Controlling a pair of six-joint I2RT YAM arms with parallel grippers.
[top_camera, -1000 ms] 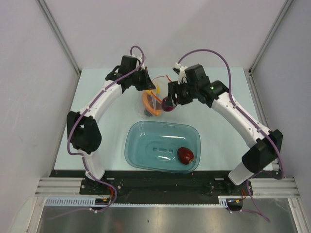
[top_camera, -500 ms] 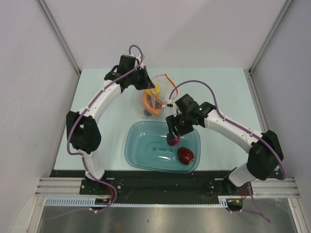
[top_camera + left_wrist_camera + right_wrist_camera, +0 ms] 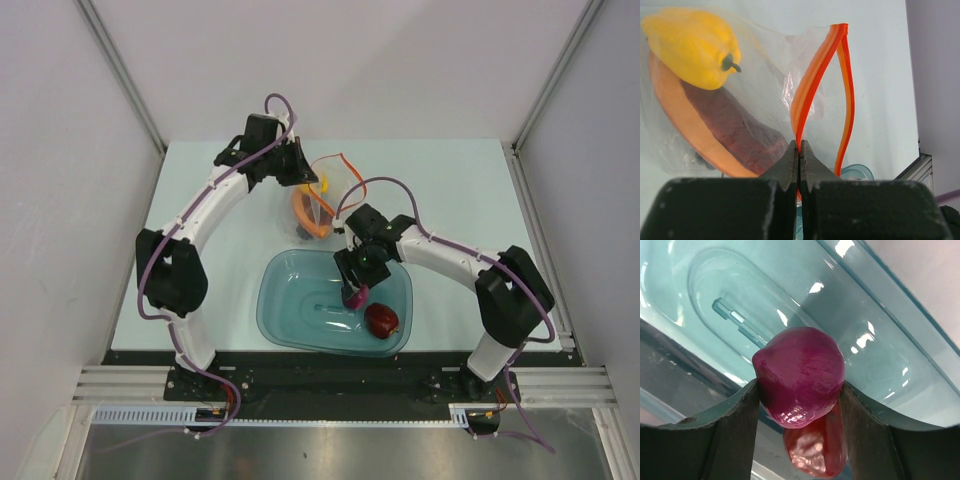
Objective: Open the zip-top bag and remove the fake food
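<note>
The left gripper [image 3: 799, 150] was closed on the bag [image 3: 775, 90] at its strip [image 3: 812, 85], pepper [image 3: 690, 45] and slice [image 3: 725, 135] inside. The right gripper [image 3: 800, 395] gripped the onion [image 3: 799, 370] over the tub [image 3: 285, 300], near the apple [image 3: 381, 320]. Next, I think, it must open to drop it

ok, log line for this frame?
left gripper: shut on zip-top bag | right gripper: holds onion over tub | apple: in tub | pepper, slice: in bag

zip-top bag [image 3: 330, 186] mouth agape, tub [image 3: 276, 300] left half bare, apple [image 3: 381, 319] apparently crowding its near-right corner
</note>
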